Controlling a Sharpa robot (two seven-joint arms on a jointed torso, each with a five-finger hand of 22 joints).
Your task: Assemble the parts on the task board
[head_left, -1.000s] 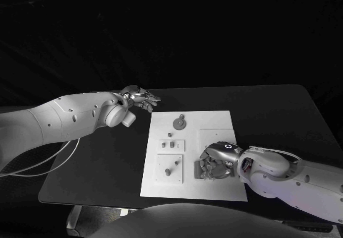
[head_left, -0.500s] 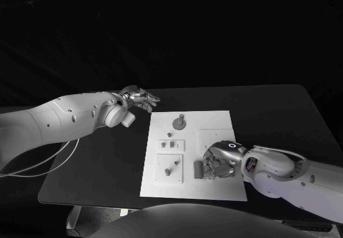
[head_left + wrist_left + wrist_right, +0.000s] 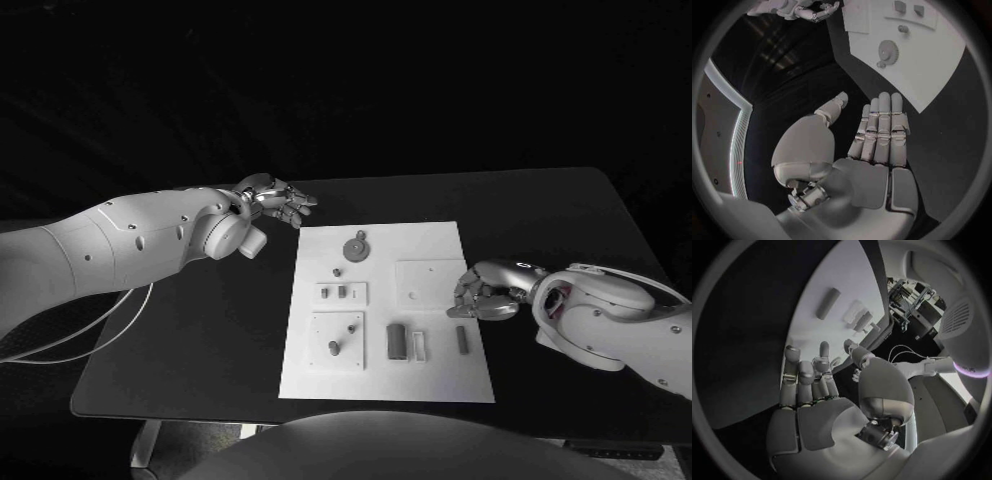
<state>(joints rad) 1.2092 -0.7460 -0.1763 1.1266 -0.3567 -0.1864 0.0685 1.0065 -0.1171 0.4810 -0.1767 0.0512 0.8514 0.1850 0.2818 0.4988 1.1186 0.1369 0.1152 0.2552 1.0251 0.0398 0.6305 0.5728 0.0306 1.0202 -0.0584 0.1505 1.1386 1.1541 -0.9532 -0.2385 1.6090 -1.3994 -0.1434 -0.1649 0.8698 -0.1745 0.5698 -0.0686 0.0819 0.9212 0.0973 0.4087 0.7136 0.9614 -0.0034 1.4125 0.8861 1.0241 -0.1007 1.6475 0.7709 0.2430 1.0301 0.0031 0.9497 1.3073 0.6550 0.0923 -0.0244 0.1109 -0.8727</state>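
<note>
Head view: task board (image 3: pixel 433 378) sits mid-frame on the black table (image 3: pixel 188 330). Right hand (image 3: pixel 486 293) hangs at the board's right edge, centre-right of frame, fingers curled in w/ nothing visibly between them. Left hand (image 3: pixel 277 199) is up at upper left, off the board's top-left corner, fingers loosely apart, empty. On the board: gear (image 3: pixel 356 247) near the top, dark bar (image 3: pixel 397 341) lower middle, pale slim piece (image 3: pixel 420 346) just beside it, thin pin (image 3: pixel 463 339) toward the right edge below the right hand. Left wrist view: palm flat, fingers straight and side by side, holding nothing; gear (image 3: pixel 888 49) and board corner in the upper right, well apart from the fingertips. Right wrist view: fingers (image 3: pixel 798 380) extended over the board edge, nothing held; dark bar (image 3: pixel 828 303) upper middle. Risks, as I judge it: the curled right hand is close to the loose pin, so a low pass could knock it off the board edge. Small parts, big fingers: a slipped pinch would send one rolling. Pushing sideways may shift the board if it isn't fixed, can't tell.
</note>
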